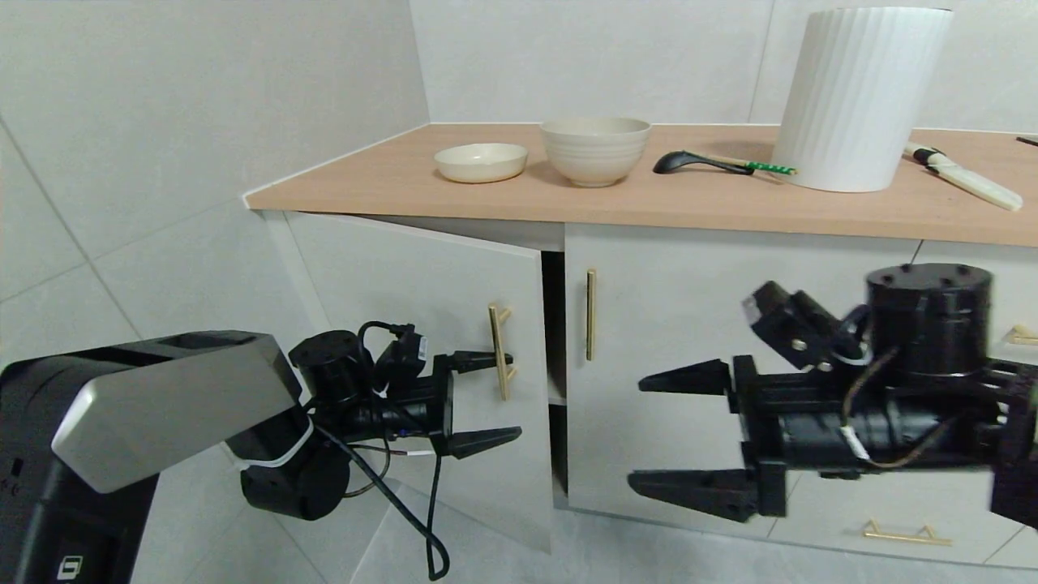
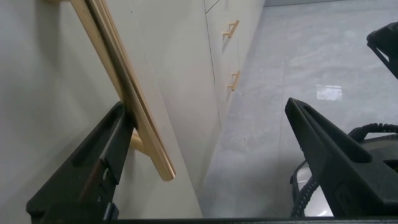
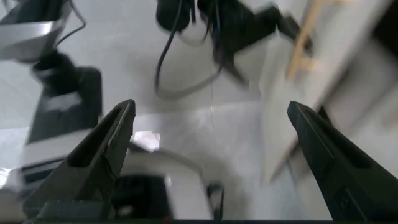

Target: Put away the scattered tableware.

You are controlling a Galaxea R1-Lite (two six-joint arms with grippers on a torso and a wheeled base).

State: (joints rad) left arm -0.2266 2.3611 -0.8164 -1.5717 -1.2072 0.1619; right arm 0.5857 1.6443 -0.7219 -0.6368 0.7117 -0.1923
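Observation:
On the wooden counter (image 1: 503, 199) lie a shallow cream dish (image 1: 480, 161), a cream bowl (image 1: 595, 150), a black ladle (image 1: 714, 163) with a green-banded handle, and a cream-handled utensil (image 1: 965, 178) at the right. Below, the left cabinet door (image 1: 438, 357) stands partly ajar. My left gripper (image 1: 484, 400) is open at that door's gold handle (image 1: 500, 351), one finger touching the bar (image 2: 134, 106) in the left wrist view. My right gripper (image 1: 685, 434) hangs open and empty in front of the right cabinet door (image 1: 673, 357).
A tall white ribbed container (image 1: 861, 97) stands on the counter by the ladle. The right door carries a vertical gold handle (image 1: 590, 314); drawer pulls (image 1: 905, 533) show lower right. Tiled walls enclose the left side, with grey floor (image 2: 292, 112) below.

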